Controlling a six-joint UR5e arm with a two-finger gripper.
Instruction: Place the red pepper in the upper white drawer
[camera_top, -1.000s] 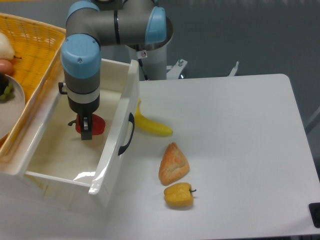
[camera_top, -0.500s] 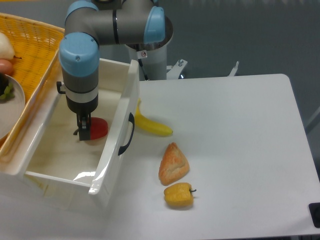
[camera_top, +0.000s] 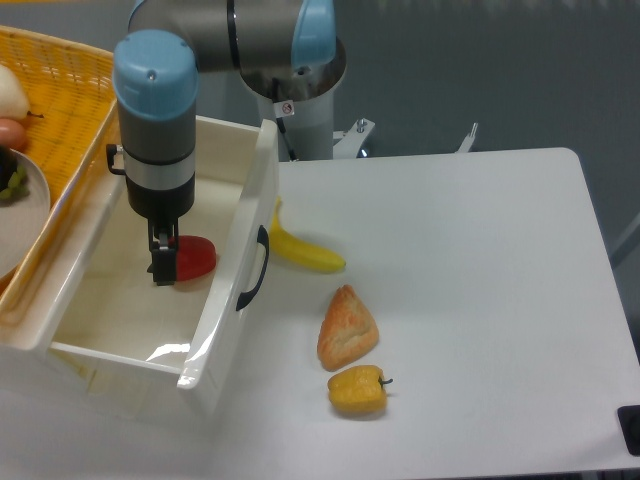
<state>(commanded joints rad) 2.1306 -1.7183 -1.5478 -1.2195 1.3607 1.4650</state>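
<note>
One red pepper (camera_top: 195, 257) lies inside the upper white drawer (camera_top: 262, 190), near its handle-side wall. My gripper (camera_top: 162, 262) hangs just beside it; I cannot tell whether the fingers are parted or closed. My worry: if a finger is touching the pepper, lifting could drag or roll it.

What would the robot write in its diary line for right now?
hand: over drawer, grip unclear | red pepper: inside white drawer | banana, pastry, yellow pepper: on table
</note>
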